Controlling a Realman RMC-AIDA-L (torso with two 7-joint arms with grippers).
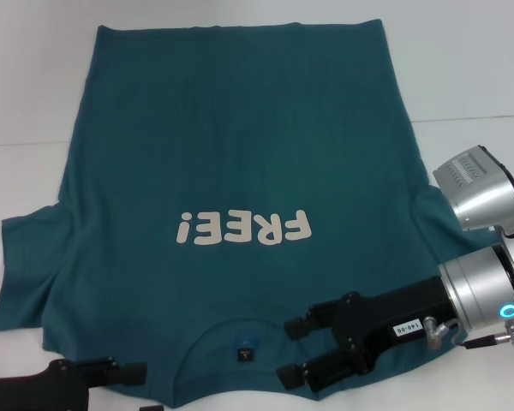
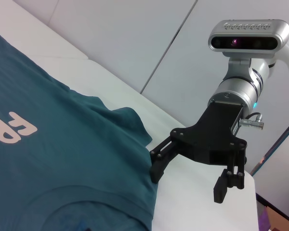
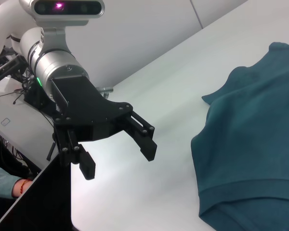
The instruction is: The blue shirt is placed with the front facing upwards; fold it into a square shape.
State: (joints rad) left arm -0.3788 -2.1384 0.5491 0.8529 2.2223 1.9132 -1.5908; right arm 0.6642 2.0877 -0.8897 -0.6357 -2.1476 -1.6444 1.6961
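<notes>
The blue shirt (image 1: 240, 154) lies spread flat on the white table (image 1: 471, 68), front up. Its cream "FREE!" lettering (image 1: 244, 228) reads upside down, and the collar with a small dark neck label (image 1: 244, 352) is nearest me. My right gripper (image 1: 293, 349) is open over the shoulder area just right of the collar. The left wrist view shows it (image 2: 190, 180) with one finger at the shirt's (image 2: 48, 159) edge. My left gripper (image 1: 128, 377) is at the near left by the other shoulder. In the right wrist view it (image 3: 116, 159) is open above bare table, apart from the shirt (image 3: 255, 144).
The table's near corner (image 2: 250, 192) lies just past the right gripper. White wall panels stand behind the table. A person's forearm (image 3: 9, 187) with a red wristband shows beyond the table's dark edge on the left arm's side.
</notes>
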